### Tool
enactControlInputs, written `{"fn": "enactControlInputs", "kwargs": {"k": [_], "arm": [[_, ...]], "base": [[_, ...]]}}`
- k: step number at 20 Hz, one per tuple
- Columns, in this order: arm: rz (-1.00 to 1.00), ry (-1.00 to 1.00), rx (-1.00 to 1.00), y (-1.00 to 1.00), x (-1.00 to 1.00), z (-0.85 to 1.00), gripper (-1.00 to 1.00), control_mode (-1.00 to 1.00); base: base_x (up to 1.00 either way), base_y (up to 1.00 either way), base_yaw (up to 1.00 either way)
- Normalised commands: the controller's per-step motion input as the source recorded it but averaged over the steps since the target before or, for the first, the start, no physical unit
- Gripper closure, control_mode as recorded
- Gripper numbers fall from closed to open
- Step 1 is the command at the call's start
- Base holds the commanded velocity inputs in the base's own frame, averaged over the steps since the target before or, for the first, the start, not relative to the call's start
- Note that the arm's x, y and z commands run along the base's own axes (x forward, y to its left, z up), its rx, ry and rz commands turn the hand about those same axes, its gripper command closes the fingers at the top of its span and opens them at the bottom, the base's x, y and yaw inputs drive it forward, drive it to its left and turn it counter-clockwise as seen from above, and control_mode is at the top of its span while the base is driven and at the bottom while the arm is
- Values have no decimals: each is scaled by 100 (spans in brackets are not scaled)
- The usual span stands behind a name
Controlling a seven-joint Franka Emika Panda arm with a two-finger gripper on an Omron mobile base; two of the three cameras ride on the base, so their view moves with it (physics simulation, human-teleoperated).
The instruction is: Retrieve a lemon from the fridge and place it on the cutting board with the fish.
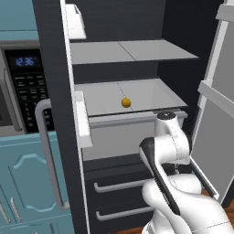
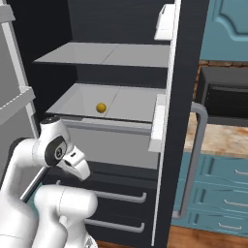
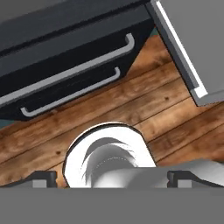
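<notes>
Kitchen: open fridge (image 1: 137,68), microwave (image 1: 25,87), teal cabinets (image 1: 27,183).

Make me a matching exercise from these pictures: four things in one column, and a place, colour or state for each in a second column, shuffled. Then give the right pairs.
Things
1. lemon
2. fridge doors
3. drawer handles
4. gripper

Place, colour or state
A. grey horizontal bars, below the shelves
B. swung open
C. alone on the lower grey shelf
D. jaws apart, holding nothing, aimed at the wooden floor

Pairs: 1-C, 2-B, 3-A, 4-D
</notes>
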Motion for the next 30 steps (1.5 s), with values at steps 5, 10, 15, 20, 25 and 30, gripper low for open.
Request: {"fn": "enactControlInputs", "kwargs": {"k": [5, 10, 15, 20, 25, 30], "arm": [[62, -6, -1, -13, -18, 13, -100, -100], [29, 7, 39, -1, -17, 34, -100, -100], [3, -6, 8, -4, -36, 8, -100, -100], [0, -4, -3, -3, -7, 1, -100, -100], [0, 0, 0, 0, 11, 0, -100, -100], [0, 0, 0, 0, 14, 0, -100, 100]], "base": [[0, 0, 0], [0, 0, 0], [0, 0, 0], [0, 0, 0], [0, 0, 0], [30, 0, 0]]}}
